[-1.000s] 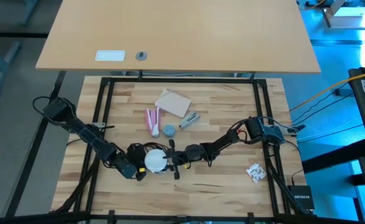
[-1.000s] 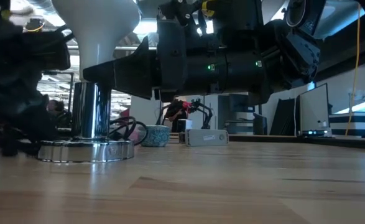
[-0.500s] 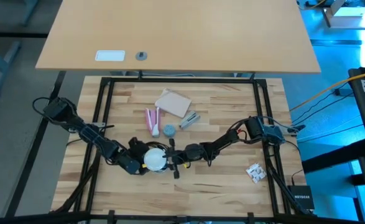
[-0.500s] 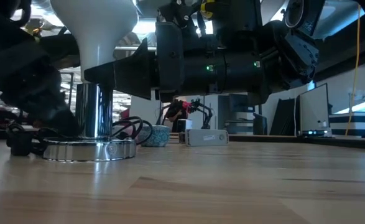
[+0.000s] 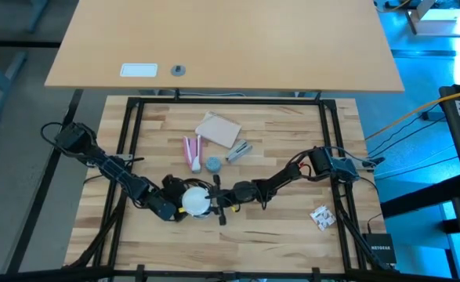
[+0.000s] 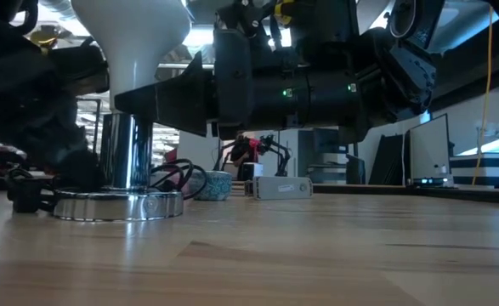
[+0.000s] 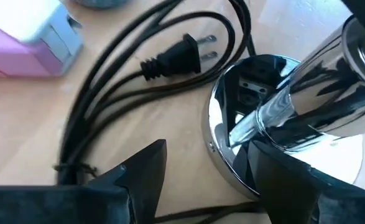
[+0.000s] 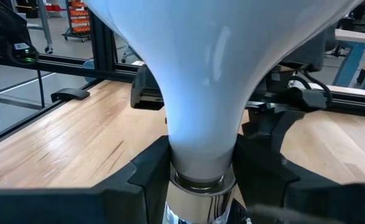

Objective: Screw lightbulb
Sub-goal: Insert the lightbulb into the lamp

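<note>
The lightbulb (image 8: pixel 219 74) is white. It stands upright with its narrow end in the chrome socket of a small lamp (image 6: pixel 123 153), whose round chrome base (image 6: pixel 117 205) rests on the table. My right gripper (image 5: pixel 214 200) reaches in from the table's right and is shut on the bulb. My left gripper (image 5: pixel 171 207) is low at the lamp's left and open. In the left wrist view its fingers (image 7: pixel 145 171) stand on either side of the base's rim (image 7: pixel 216 146). My right gripper pinches the bulb's narrow neck (image 8: pixel 201 152) between its two fingers, just above the chrome socket. The fingers come in level from the table's right. The bulb stands upright on the lamp. My left gripper has one finger (image 7: pixel 281 177) in front of the chrome base; whether it touches, I cannot tell.
The lamp's black cord and plug (image 7: pixel 176 56) lie loose on the table beside the base. Farther back lie a pink-and-white item (image 5: pixel 192 150), a light-blue cap (image 5: pixel 213 164), a tan card (image 5: pixel 218 129) and a grey piece (image 5: pixel 240 150). A crumpled white scrap (image 5: pixel 320 217) lies at the right.
My left gripper has edged toward the lamp's base and rolled a little, its fingers staying open. My right gripper and the bulb have kept still.
</note>
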Tool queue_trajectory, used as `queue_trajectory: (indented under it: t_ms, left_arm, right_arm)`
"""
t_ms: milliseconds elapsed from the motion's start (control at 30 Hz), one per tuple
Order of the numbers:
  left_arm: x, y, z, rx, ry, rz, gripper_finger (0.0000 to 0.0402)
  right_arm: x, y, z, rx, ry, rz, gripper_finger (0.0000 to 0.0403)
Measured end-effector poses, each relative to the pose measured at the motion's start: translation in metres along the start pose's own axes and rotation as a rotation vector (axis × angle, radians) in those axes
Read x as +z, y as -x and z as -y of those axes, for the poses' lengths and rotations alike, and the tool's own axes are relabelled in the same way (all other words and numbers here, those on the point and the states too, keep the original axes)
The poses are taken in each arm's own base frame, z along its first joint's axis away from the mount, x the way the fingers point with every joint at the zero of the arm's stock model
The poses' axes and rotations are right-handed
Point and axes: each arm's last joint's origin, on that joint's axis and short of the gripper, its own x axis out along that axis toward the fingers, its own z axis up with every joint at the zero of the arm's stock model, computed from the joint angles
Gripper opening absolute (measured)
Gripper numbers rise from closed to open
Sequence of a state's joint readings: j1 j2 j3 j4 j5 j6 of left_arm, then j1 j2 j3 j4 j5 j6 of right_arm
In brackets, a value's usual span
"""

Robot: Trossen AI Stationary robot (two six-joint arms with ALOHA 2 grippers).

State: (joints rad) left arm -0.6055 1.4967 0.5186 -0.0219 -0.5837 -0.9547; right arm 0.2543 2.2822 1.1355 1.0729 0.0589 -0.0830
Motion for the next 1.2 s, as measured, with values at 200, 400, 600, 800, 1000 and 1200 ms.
queue_trajectory:
  t_ms: [200, 400, 600, 800, 1000, 1200]
  left_arm:
    - [-0.006, 0.004, 0.004, -0.043, 0.041, -0.052, 0.0221]
    - [-0.010, 0.008, 0.008, -0.064, 0.073, -0.066, 0.0221]
    - [-0.010, 0.008, 0.011, -0.107, 0.093, -0.073, 0.0221]
    - [-0.009, 0.009, 0.015, -0.139, 0.123, -0.062, 0.0221]
    - [-0.008, 0.009, 0.015, -0.126, 0.141, -0.026, 0.0221]
    - [-0.005, 0.009, 0.013, -0.084, 0.146, 0.044, 0.0221]
  right_arm:
    - [0.000, 0.000, 0.000, -0.009, -0.001, 0.000, 0.0166]
    - [0.000, 0.000, -0.001, -0.015, -0.001, -0.001, 0.0166]
    - [0.000, 0.000, 0.000, -0.028, 0.001, -0.003, 0.0166]
    - [0.000, 0.000, 0.002, -0.045, 0.003, -0.004, 0.0166]
    - [0.000, 0.000, 0.001, -0.037, 0.002, -0.004, 0.0166]
    - [0.000, 0.000, 0.001, -0.035, 0.002, -0.004, 0.0166]
